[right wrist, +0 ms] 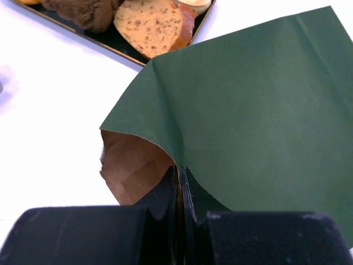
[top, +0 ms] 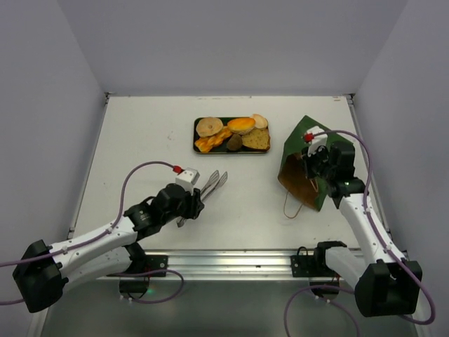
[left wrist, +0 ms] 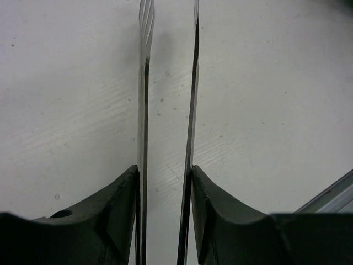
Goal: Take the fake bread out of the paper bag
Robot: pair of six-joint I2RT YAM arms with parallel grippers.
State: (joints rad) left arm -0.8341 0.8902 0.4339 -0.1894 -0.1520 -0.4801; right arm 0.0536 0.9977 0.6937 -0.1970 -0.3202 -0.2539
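Left jaws clamp the metal tongs (left wrist: 144, 110) at the bench's (top: 140, 140) near left. Right jaws pinch the paper bag (right wrist: 259, 110) rim, right side. The fake bread (top: 238, 133) sits on the far tray (top: 245, 152), so it's probably barely begun; next, check inside the bag.

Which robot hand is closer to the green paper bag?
Right. The right gripper pinches the rim of the paper bag; the left gripper is far off to its left, holding metal tongs.
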